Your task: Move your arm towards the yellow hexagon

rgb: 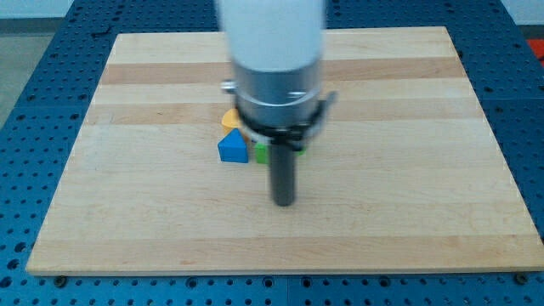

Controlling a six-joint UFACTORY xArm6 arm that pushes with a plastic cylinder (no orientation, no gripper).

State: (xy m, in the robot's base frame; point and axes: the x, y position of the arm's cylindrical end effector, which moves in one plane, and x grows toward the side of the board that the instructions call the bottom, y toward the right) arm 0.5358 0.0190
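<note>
A yellow block lies just left of the board's middle, half hidden behind the arm's body, so its shape is unclear. A blue triangular block sits right below it. A green block peeks out beside the rod, to the right of the blue one. My tip rests on the wood below and to the right of these blocks, apart from them. The yellow block lies up and to the left of the tip.
The wooden board lies on a blue perforated table. The arm's white and grey body hangs over the board's upper middle and hides what is behind it.
</note>
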